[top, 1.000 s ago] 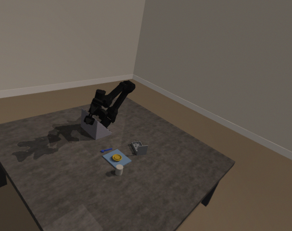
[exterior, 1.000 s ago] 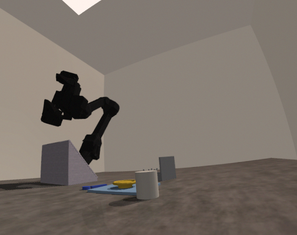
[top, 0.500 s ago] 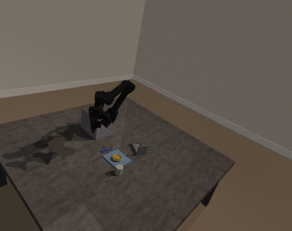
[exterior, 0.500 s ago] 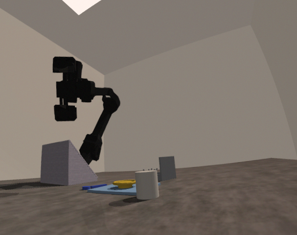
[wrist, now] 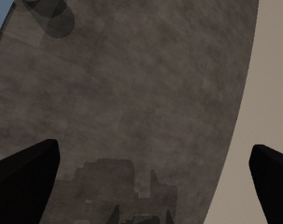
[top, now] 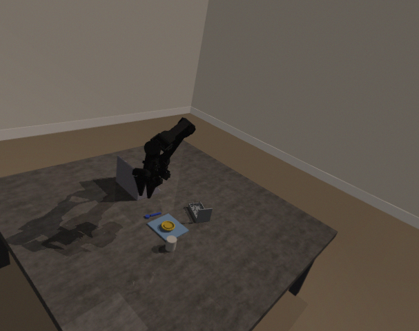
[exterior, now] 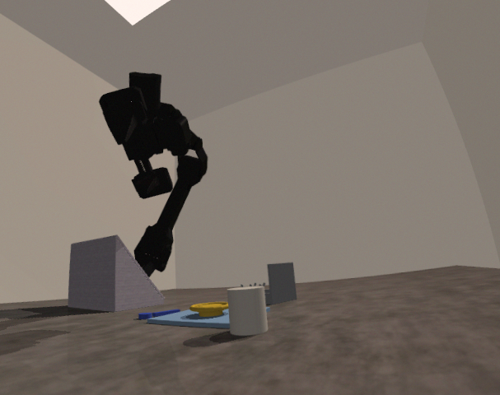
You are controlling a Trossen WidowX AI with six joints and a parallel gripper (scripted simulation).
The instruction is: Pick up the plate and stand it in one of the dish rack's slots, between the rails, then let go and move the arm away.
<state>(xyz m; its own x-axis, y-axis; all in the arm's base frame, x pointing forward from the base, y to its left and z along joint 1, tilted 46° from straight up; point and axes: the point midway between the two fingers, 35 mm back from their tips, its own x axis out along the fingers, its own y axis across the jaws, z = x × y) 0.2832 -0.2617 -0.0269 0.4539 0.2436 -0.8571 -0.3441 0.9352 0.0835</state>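
The small yellow plate (top: 168,225) (exterior: 209,309) lies flat, rim up, on a light-blue board (top: 180,229) (exterior: 169,320). The dish rack (top: 203,215) (exterior: 282,282), grey with a tall panel at one end and small rails, stands just beyond the board to the right. Its slots are too small to tell apart, and in the exterior view the cup partly hides it. My gripper (top: 145,195) (wrist: 158,153) is open and empty, high above the table, with its fingers wide apart in the wrist view. It is away from both plate and rack, neither of which shows clearly in the wrist view.
A white cup (top: 170,243) (exterior: 246,311) stands at the board's near corner. A blue spoon-like utensil (top: 152,215) (exterior: 158,314) lies left of the board. A lilac wedge-shaped block (top: 127,178) (exterior: 93,276) stands farther back at the left, near the arm.
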